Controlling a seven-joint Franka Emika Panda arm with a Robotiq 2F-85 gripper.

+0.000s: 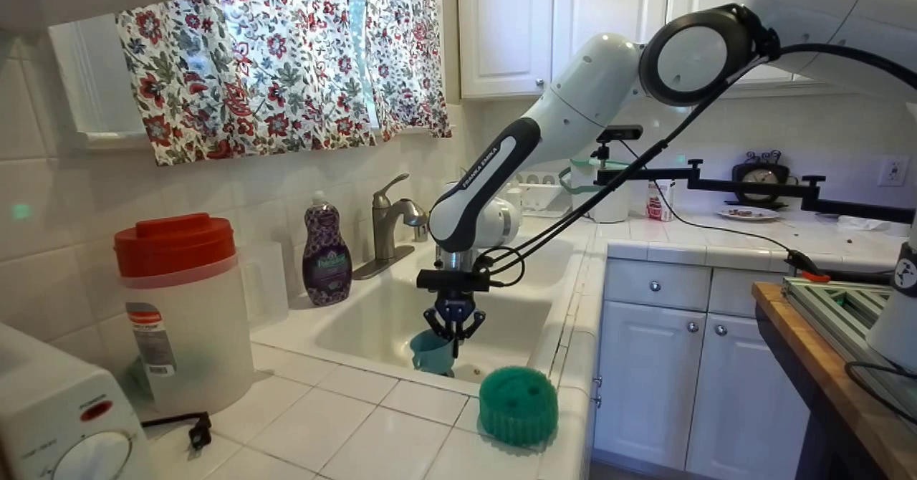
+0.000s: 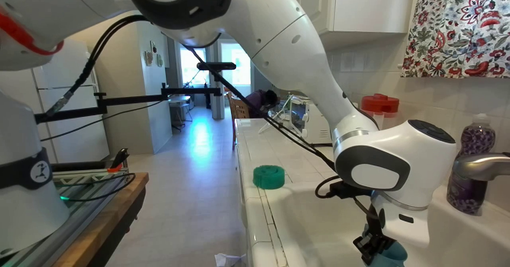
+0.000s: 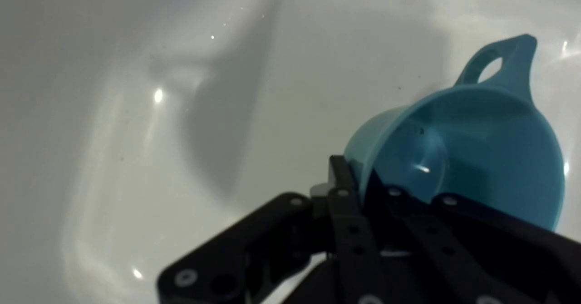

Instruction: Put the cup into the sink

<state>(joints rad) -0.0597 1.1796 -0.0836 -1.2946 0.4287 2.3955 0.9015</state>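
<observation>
The blue cup [image 3: 476,145] is being held inside the sink [image 1: 380,315]; whether its weight is being borne there is not being shown. Its rim [image 3: 401,115] is being pinched by the tool [image 3: 358,177], tips almost together. Light, stiff, perhaps slippery plastic is being presumed; rim or handle [image 3: 517,72] is being judged a sound hold.

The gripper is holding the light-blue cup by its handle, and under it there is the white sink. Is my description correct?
Not by the handle: in the wrist view, the gripper pinches the cup by its side wall, and the handle stands free. The white sink is under it, as you say.
</observation>
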